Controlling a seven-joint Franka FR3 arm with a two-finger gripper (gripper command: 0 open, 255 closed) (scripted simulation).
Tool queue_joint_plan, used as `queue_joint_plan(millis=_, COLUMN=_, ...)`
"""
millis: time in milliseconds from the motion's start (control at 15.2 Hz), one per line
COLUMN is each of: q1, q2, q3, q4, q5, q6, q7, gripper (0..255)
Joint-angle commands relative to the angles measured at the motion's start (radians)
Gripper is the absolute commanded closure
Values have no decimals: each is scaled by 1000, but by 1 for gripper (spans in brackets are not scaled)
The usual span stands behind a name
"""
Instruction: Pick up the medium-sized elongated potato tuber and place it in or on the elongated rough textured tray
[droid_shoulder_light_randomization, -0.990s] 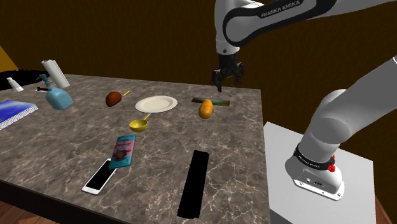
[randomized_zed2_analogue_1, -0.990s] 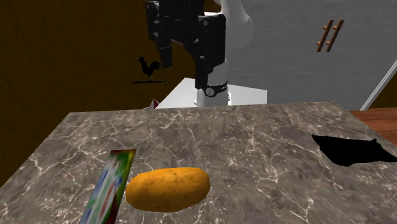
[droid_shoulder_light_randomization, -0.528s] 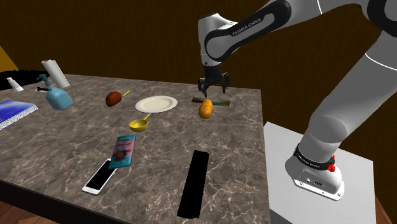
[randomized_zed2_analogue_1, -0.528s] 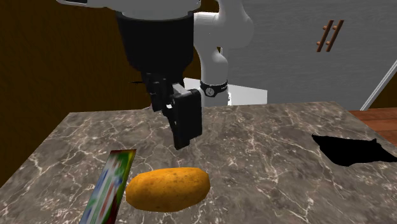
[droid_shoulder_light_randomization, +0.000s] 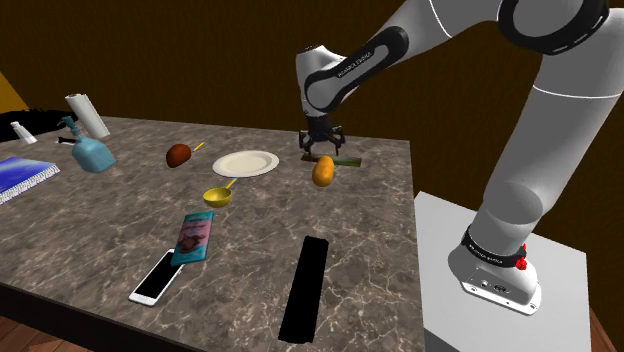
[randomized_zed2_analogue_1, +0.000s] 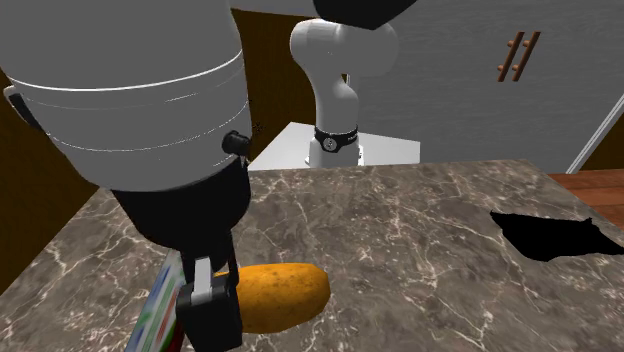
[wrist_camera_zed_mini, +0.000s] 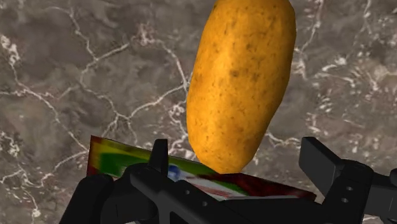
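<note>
Item: orange-brown potato (wrist_camera_zed_mini: 242, 83), which lay on the marbled bench (wrist_camera_zed_mini: 57, 76), one end just beside a colourful flat packet (wrist_camera_zed_mini: 121, 159). Hand (wrist_camera_zed_mini: 238, 153): fingers stood spread above the potato, not touching it. Step in hand: approach to grasp. Next move, as judged, called for descending, straddling the narrow width, closing, then carrying to the black elongated tray (droid_shoulder_light_randomization: 305, 290).

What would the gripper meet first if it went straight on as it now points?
Probably the potato: its near end lies ahead of the gripper, between the open jaws. A colourful packet lies beside it.
</note>
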Motion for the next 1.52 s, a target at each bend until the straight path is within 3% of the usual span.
queue_joint_plan(millis=0, q1=-1, q2=20, q3=-2, q4=-5, q5=-8, q6=25, q7=12, gripper=0)
queue_joint_plan(millis=330, q1=-2, q2=57, q3=-6, q4=-41, q5=-24, q6=96, q7=23, gripper=0)
queue_joint_plan(millis=858, q1=-2, q2=57, q3=-6, q4=-41, q5=-24, q6=96, q7=23, gripper=0)
queue_joint_plan(millis=924, q1=-2, q2=57, q3=-6, q4=-41, q5=-24, q6=96, q7=23, gripper=255)
queue_joint_plan(millis=1452, q1=-2, q2=58, q3=-7, q4=-40, q5=-25, q6=96, q7=23, gripper=255)
